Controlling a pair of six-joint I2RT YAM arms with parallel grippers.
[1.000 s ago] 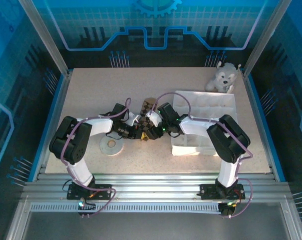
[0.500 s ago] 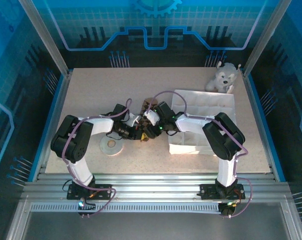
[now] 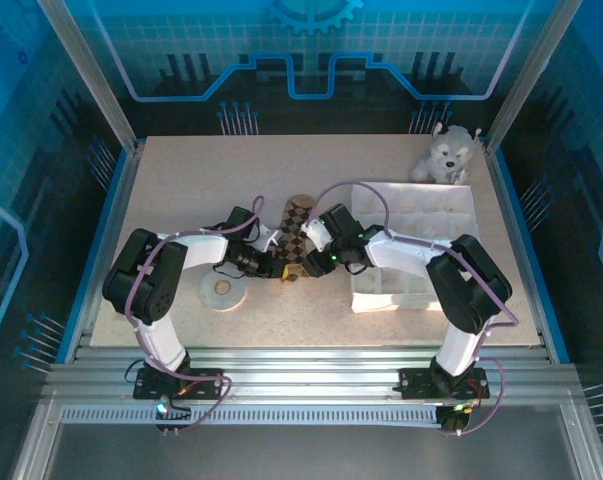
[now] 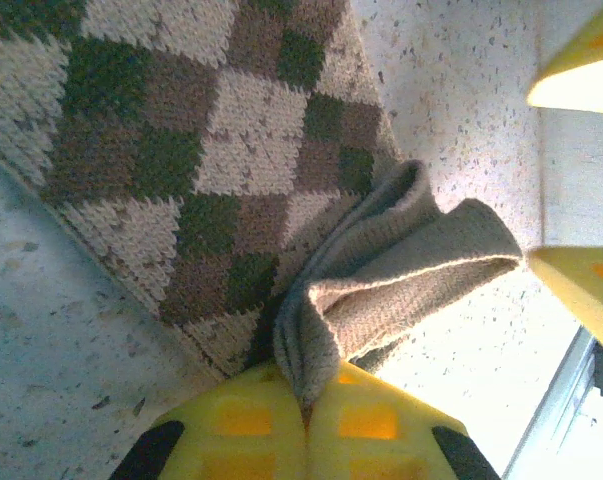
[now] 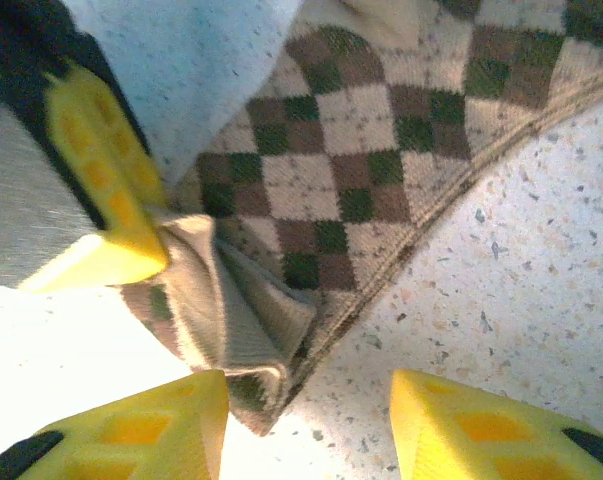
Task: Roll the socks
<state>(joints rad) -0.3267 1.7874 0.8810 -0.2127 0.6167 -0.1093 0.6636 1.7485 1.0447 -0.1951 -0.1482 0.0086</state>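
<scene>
A brown, tan and green argyle sock lies flat on the speckled table, between the two arms. Its near end is folded up into a tan wad. My left gripper is shut on that folded end, and the fabric is pinched between its yellow fingers. From the right, my right gripper is open. The sock's folded corner lies beside its left finger, and bare table shows under the rest of the gap. The two grippers, left and right, nearly meet at the sock's near end.
A white compartment tray sits to the right, under the right forearm. A grey-white plush dog sits at the back right corner. A tape roll lies near the left arm. Blue rails edge the table.
The right arm's elbow has swung to the right and its gripper has pulled back a little, so more of the argyle sock shows. The left gripper has kept its grip and place.
</scene>
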